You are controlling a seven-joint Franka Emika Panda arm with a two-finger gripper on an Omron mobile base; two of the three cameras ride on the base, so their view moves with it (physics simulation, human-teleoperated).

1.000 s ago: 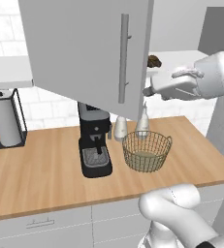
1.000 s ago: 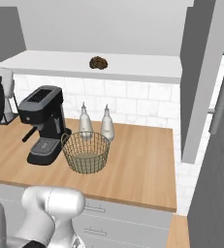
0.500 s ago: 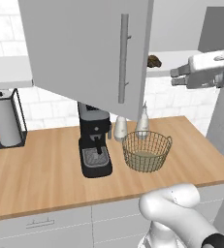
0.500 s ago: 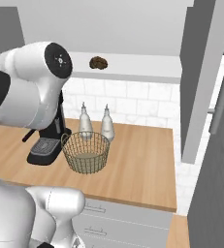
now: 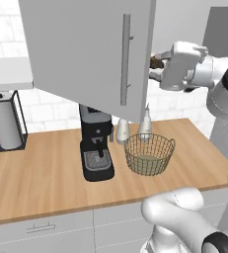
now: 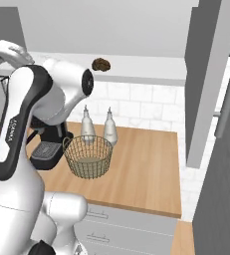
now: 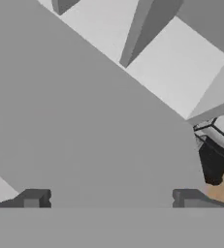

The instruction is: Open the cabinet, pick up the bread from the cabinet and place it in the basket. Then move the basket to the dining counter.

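Bread: the bread point(image 6: 101, 64) is a small, dark brown, lumpy round loaf on the white shelf point(image 6: 151, 68) inside the cabinet; it is too round to show a long axis or a pointing direction. In the left base view just a dark sliver of it point(image 5: 157, 63) peeks out past the door edge, next to the hand.
Cabinet door: the near door point(image 5: 86, 54) is a flat, light-grey slab swung out toward the camera, with 1 long grey bar handle point(image 5: 126, 59) running vertically. In the right base view a second door point(image 6: 206, 79) stands open on the right, seen edge-on.
Gripper: the gripper point(image 7: 108, 196) has its 2 dark fingertips spread wide with nothing between them; ahead of them the hand view is mostly flat grey door surface. In the left base view the white hand point(image 5: 182, 65) sits at shelf height just right of the door edge.
Basket: the basket point(image 5: 149, 154) is round, tan wire mesh, bowl-shaped with a thicker rim, upright on the wood worktop point(image 5: 46, 173), just right of the coffee machine point(image 5: 95, 143).
Bottles: 2 pale shakers point(image 6: 97, 126) stand upright just behind the basket, against the white tile wall.
Left base view extra: a paper-towel roll in a black wire stand point(image 5: 6, 121).
Right base view extra: the whole loaf and the open shelf.
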